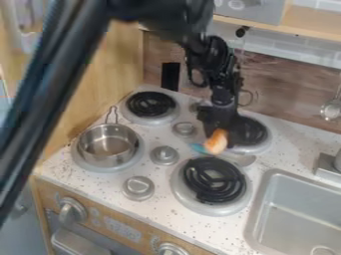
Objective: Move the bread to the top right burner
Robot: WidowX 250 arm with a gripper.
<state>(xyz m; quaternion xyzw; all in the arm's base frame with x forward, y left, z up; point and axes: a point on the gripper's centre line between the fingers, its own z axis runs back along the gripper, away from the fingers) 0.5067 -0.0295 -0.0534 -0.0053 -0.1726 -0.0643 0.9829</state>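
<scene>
Because the gripper (218, 128) overlaps the top of the bread (216, 143), we cannot tell whether it is spread or pinching. We find the bread at twelve o'clock from the lower right burner (212, 175). We judge it light and soft, best taken gently mid-length. Hidden: the nine o'clock side of the upper right burner (257, 132). We cannot identify the adjacent blue piece (197, 148).
</scene>
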